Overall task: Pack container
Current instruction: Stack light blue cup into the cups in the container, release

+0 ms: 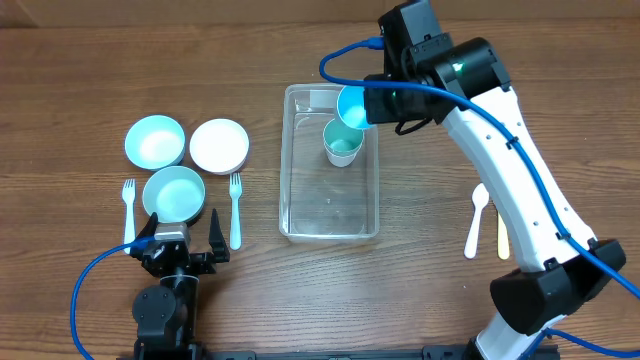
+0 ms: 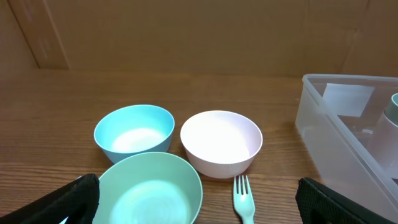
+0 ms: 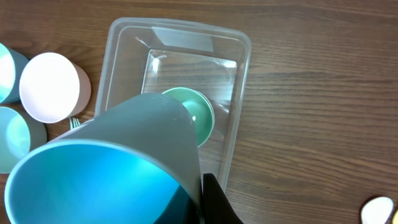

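The clear container point(image 1: 286, 170) stands mid-table with a green cup point(image 1: 342, 144) upright in its far right part. My right gripper point(image 1: 372, 103) is shut on the rim of a blue cup point(image 1: 353, 106), held tilted above the container's far right corner. In the right wrist view the blue cup point(image 3: 112, 168) fills the lower left, my right gripper point(image 3: 208, 199) pinches its wall, and the green cup point(image 3: 194, 111) sits below in the container point(image 3: 239, 93). My left gripper point(image 1: 180, 245) is open and empty at the near left, just short of the bowls.
A blue bowl point(image 1: 155, 141), a white bowl point(image 1: 219, 145) and a green bowl point(image 1: 174, 193) sit left of the container, with a fork point(image 1: 129, 205) and another fork point(image 1: 235, 208) beside them. Two spoons point(image 1: 478, 218) lie to the right. The left wrist view shows the green bowl point(image 2: 149, 190) between my left gripper's fingers point(image 2: 202, 205).
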Robot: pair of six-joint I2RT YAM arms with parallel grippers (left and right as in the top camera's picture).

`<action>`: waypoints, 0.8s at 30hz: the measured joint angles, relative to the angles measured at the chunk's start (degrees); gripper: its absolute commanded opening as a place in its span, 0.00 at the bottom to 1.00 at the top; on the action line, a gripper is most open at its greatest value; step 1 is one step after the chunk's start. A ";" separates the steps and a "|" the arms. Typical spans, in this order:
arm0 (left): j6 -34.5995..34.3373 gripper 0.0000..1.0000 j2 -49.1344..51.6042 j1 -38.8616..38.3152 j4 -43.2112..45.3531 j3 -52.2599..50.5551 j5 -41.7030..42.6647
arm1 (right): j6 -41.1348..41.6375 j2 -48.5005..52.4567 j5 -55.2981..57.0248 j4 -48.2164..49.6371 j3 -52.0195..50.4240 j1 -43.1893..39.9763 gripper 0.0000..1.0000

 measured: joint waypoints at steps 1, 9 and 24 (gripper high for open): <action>0.00 1.00 0.00 0.00 0.00 0.00 0.00 | 0.13 0.39 0.02 0.17 0.00 0.00 0.04; 0.00 1.00 0.00 0.00 0.00 0.00 0.00 | 0.48 5.42 0.02 0.46 -0.31 0.00 0.04; 0.00 1.00 0.00 0.00 0.00 0.00 0.00 | 0.61 9.62 -0.74 0.35 -0.55 0.00 0.04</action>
